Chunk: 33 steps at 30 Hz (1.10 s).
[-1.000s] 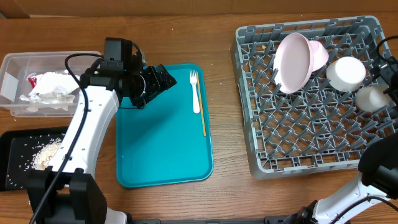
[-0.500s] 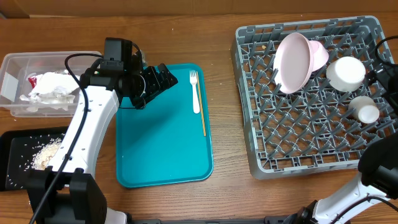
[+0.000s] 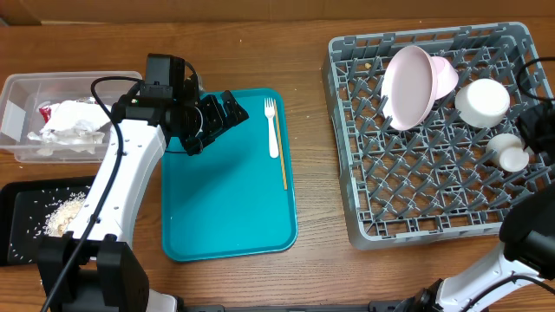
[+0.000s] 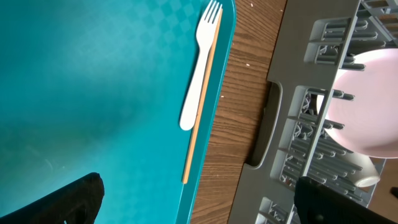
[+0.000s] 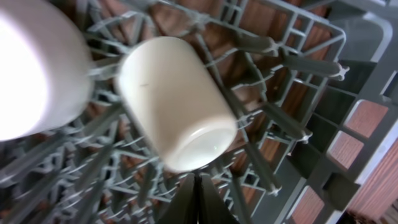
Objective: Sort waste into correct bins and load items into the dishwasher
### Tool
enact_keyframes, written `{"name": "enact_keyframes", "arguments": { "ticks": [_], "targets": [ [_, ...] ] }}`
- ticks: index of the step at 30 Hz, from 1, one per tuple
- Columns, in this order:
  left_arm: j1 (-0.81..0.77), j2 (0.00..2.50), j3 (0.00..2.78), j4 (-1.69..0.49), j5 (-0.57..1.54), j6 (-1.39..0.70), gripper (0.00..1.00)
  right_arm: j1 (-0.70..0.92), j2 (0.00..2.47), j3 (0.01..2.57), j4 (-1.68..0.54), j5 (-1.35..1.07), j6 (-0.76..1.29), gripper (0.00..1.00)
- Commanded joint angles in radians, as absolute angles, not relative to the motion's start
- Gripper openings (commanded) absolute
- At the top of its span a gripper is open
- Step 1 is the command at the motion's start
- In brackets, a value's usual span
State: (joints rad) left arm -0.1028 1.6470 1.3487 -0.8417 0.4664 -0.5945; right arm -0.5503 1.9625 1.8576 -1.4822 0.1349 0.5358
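A white plastic fork (image 3: 272, 127) (image 4: 199, 68) lies on the teal tray with a thin wooden stick (image 3: 283, 160) (image 4: 198, 127) along its right side. My left gripper (image 3: 224, 113) (image 4: 199, 205) hovers open over the tray's upper left, empty. In the grey dishwasher rack (image 3: 434, 199) stand the pink plate (image 3: 409, 85), a white bowl (image 3: 482, 101) and the small white cup (image 3: 510, 153) (image 5: 177, 102), lying on its side among the pegs. My right gripper (image 3: 532, 130) (image 5: 198, 199) is shut and empty, just off the cup's rim.
The clear tub (image 3: 17, 95) at far left holds white napkins (image 3: 69, 121) and a red wrapper (image 3: 45, 110). The black tray (image 3: 17, 195) below it holds beige crumbs (image 3: 62, 212). The teal tray (image 3: 225, 208) lies between my left arm and the rack.
The cup has left my right gripper and settled lower in the rack. My right gripper has drawn back and closed. The left jaws have spread a little wider.
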Motion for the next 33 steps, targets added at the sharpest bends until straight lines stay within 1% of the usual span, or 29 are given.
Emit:
{"name": "enact_keyframes", "arguments": {
  "ticks": [1,10,15,21,27,28,31,33],
  "targets": [
    [-0.105,1.648,1.355,-0.841,0.464,-0.572,1.00,-0.564,1.931,1.787,-1.444,0.138,0.554,0.04],
    [-0.105,1.648,1.355,-0.838,0.464,-0.572,1.00,-0.564,1.942,1.752,-1.338,0.127,0.554,0.04],
    [-0.105,1.648,1.355,-0.838,0.464,-0.572,1.00,-0.563,1.943,1.751,-1.240,0.126,0.535,0.04],
    [-0.105,1.648,1.355,-0.839,0.464,-0.572,1.00,-0.563,1.943,1.758,-1.185,-0.033,0.414,0.04],
    [-0.105,1.648,1.355,-0.842,0.464,-0.572,1.00,-0.562,1.882,1.788,-1.190,-0.134,0.407,0.04],
    [-0.105,1.648,1.355,-0.842,0.465,-0.571,1.00,-0.562,1.865,1.789,-1.192,-0.137,0.406,0.06],
    [-0.105,1.648,1.355,-0.842,0.465,-0.572,1.00,-0.561,1.805,1.789,-1.241,-0.148,0.405,0.14],
    [-0.105,1.648,1.355,-0.841,0.465,-0.572,1.00,-0.554,1.788,1.789,-1.270,-0.217,0.352,0.22]
  ]
}}
